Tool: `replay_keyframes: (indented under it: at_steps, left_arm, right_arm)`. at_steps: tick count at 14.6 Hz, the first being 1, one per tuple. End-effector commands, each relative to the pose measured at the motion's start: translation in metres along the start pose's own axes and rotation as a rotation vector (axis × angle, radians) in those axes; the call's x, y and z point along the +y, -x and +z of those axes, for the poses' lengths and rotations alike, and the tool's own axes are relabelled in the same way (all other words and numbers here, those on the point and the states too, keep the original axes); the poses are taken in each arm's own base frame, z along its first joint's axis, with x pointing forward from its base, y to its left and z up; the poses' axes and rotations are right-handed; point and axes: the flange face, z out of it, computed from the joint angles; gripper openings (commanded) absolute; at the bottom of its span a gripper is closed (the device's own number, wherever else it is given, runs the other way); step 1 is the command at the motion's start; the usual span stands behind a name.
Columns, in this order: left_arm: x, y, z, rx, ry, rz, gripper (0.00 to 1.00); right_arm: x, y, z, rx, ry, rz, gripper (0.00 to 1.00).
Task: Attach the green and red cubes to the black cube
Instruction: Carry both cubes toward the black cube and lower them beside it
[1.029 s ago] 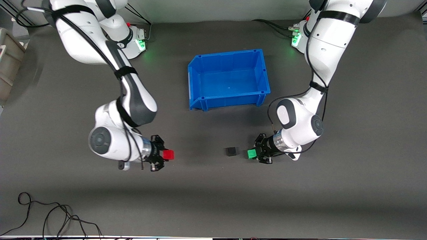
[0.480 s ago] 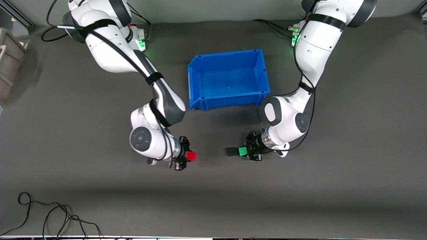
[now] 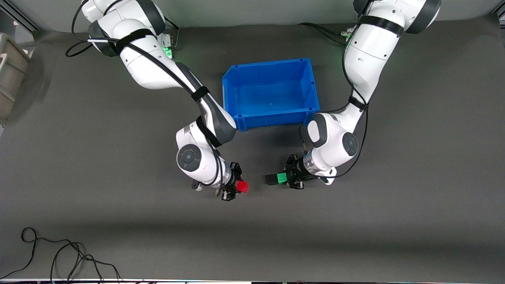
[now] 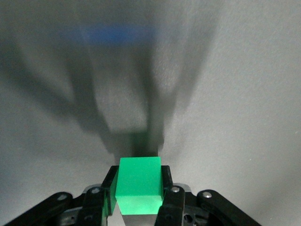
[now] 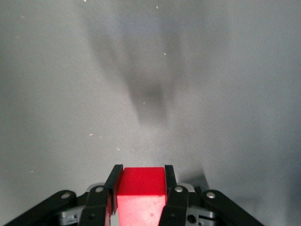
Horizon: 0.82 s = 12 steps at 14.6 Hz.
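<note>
- Green cube (image 3: 281, 178) is clamped in my left tool (image 3: 285, 178), touching the black cube (image 3: 271, 180) on the bench (image 3: 394, 221).
- Red cube (image 3: 243, 186) is clamped in my right tool (image 3: 238, 186), near the black cube's free face.
- I judge: align faces squarely, press slowly.
- Blue bin (image 3: 311, 85) holds nothing.

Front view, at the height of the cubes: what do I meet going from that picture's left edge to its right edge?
Right hand shut on the red cube → a gap of bare table → black cube → green cube, right against the black one → left hand shut on it.
</note>
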Motion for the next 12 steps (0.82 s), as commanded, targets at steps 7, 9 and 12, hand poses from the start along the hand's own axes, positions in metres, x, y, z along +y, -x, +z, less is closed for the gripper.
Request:
replay_keyframes:
  at_steps: [7, 9, 12]
  left_arm:
    - [-0.014, 0.025, 0.012, -0.001, 0.028, 0.023, 0.18]
    - [-0.014, 0.025, 0.012, -0.001, 0.028, 0.025, 0.19]
    - [-0.014, 0.024, 0.015, 0.002, 0.028, 0.025, 0.20]
  right_arm:
    - [0.030, 0.022, 0.051, 0.050, -0.002, -0.062, 0.00]
    - [0.031, 0.021, 0.054, 0.058, 0.000, -0.070, 0.00]
    - [0.039, 0.026, 0.057, 0.091, -0.018, -0.126, 0.00]
